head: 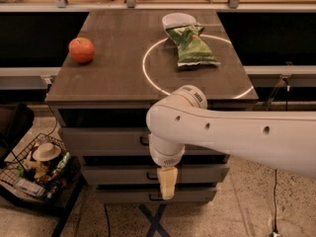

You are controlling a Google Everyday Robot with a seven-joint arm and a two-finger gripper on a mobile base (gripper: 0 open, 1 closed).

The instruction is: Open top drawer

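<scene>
Hand point(167, 182) hangs before the lower drawers point(197, 174), below top drawer point(98, 141); grip unclear.

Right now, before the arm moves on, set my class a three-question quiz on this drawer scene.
1. True or false: the gripper hangs lower than the handle of the top drawer.
2. Which fruit sits on the tabletop? A apple; B banana; C lemon.
3. How many drawer fronts does the cabinet show?
Key: 1 true; 2 A; 3 three.
</scene>
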